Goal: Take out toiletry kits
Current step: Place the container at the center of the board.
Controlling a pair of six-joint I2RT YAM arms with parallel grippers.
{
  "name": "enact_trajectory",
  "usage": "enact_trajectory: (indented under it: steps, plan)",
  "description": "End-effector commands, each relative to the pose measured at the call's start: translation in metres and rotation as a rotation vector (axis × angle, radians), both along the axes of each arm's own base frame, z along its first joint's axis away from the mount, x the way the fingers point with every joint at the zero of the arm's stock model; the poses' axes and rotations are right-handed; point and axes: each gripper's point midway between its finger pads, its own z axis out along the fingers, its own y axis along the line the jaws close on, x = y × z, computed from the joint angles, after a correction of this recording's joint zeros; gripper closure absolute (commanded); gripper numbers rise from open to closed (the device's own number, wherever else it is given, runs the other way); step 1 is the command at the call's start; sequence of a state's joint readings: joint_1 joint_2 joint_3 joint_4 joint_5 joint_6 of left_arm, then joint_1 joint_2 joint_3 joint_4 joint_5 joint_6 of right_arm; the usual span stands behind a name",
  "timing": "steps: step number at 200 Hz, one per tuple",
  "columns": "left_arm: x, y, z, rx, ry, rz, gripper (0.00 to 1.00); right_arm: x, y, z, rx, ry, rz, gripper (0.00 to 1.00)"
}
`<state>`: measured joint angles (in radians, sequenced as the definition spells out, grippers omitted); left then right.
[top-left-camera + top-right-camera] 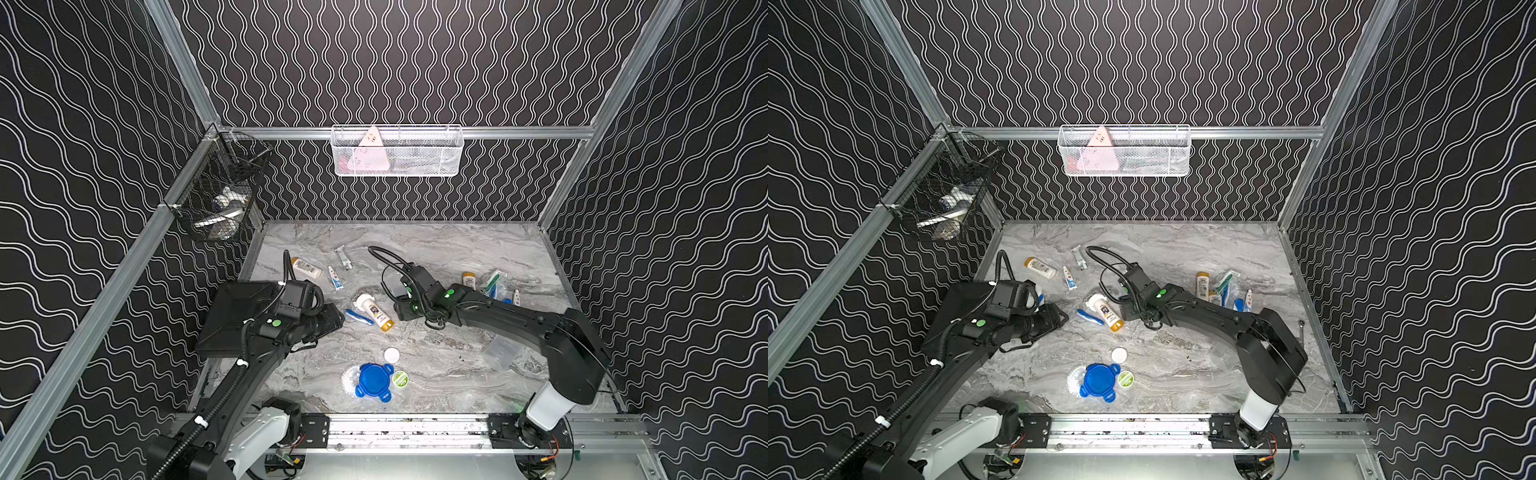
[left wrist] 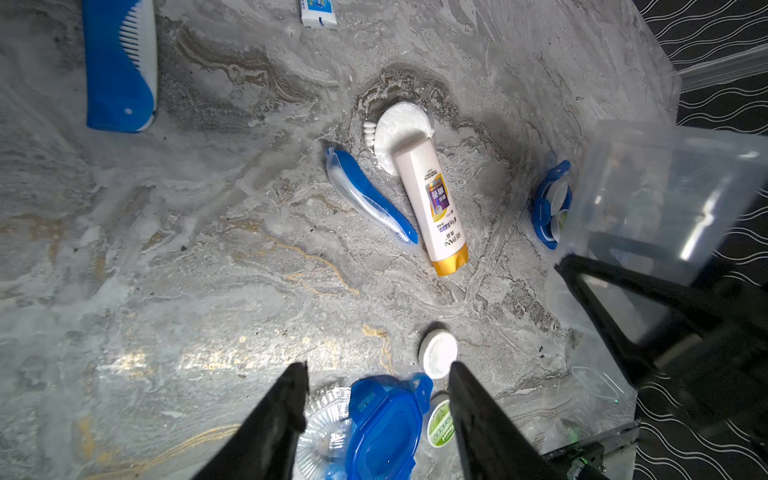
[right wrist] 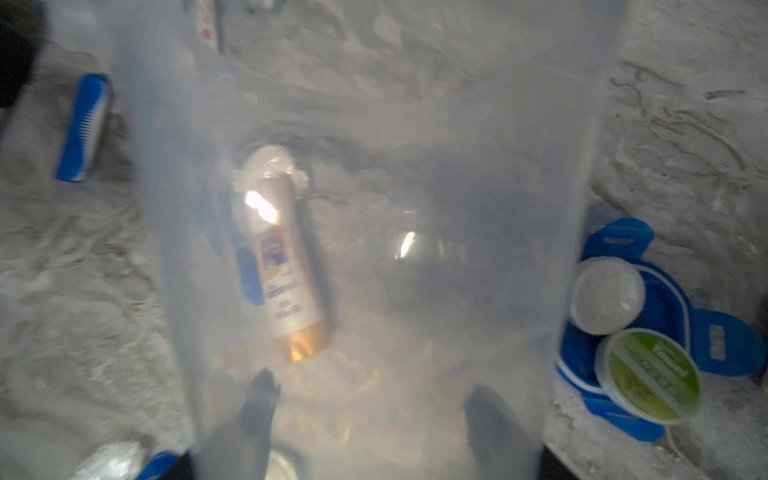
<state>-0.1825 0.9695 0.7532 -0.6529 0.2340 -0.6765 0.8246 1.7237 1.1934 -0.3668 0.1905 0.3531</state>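
Right gripper [image 3: 372, 395] is clamped on the clear cup [image 3: 395, 208], with the shampoo bottle [image 3: 282, 257] lying beneath it. Risk: the thin, slick wall flexes and the cup slips onto the bottle. Cup is translucent, lidless and looks empty. Left gripper [image 2: 378, 370] has its jaws apart and empty, with the blue lobed lid [image 2: 386, 419] just below.

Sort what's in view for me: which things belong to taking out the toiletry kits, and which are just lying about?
Job in hand:
clear cup in the right gripper
second clear cup on its side
blue lid
amber-capped bottle
toothpaste tube
folding toothbrush

Lying about:
black hard case
white wire basket
black wire basket
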Motion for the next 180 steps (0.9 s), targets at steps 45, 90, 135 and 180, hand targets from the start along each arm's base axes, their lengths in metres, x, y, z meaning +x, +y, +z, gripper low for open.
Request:
enact_trajectory:
  steps: [45,90,135,180]
  plan:
    - [-0.006,0.007,-0.001,0.054,0.001,-0.018,0.42,0.010,0.026,-0.055,-0.125,0.012,0.144,0.39]
    - [-0.006,0.009,0.000,0.063,-0.003,-0.013,0.41,-0.016,0.071,-0.070,-0.118,0.051,0.251,0.39]
    - [-0.005,0.009,-0.002,0.065,0.001,-0.013,0.41,-0.011,0.076,-0.053,-0.077,0.015,0.232,0.28]
    - [-0.005,0.009,-0.003,0.068,0.010,-0.017,0.42,-0.002,0.067,-0.044,-0.123,0.007,0.194,0.03]
